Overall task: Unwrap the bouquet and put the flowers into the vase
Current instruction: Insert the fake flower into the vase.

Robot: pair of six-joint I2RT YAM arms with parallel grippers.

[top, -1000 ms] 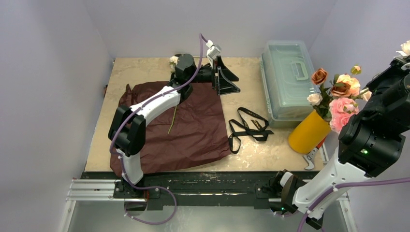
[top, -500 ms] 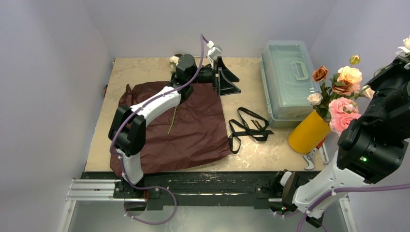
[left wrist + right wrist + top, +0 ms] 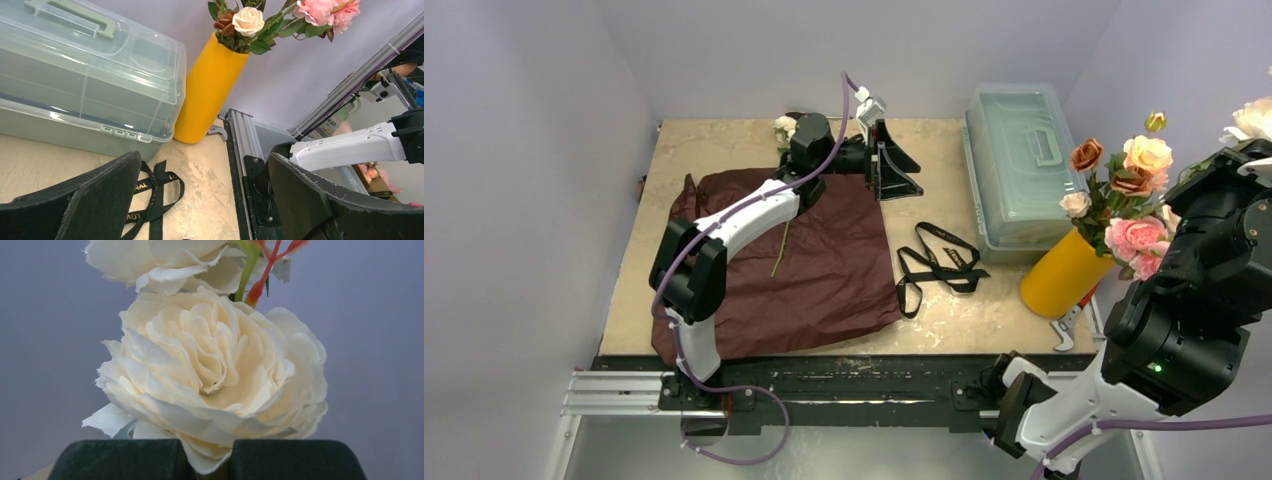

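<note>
The right arm (image 3: pixel 1194 300) is holding a full cream-white artificial rose (image 3: pixel 215 370) high over the right near corner of the pale marbled tabletop (image 3: pixel 724 150). The right jaws are pinched all but shut just under the bloom, presumably on its stem, which is hidden. The tall, smooth yellow-orange cylinder vase (image 3: pixel 1062 272) is standing below that rose and to its left in the overhead view, just beside the clear plastic lidded box (image 3: pixel 1024 150). Its long axis is running near upright, and its round mouth is already crowded with pink, peach, rust and cream roses (image 3: pixel 1129 195) and green leaves. The coming move looks to be turning on that drop. The bloom is pointing up from the jaws, so the stem end would need lowering into a gap among the others, and the right arm is by far the nearer.

The left arm (image 3: pixel 744 215) is reaching across the far side, the left jaws gaping wide on nothing, well apart from the vase. The crinkled dark maroon paper sheet (image 3: pixel 834 270) is lying spread out, with 1 green stem (image 3: pixel 779 248) on it, partly under the left arm. The black ribbon (image 3: pixel 939 262) is lying loose between paper and vase.
</note>
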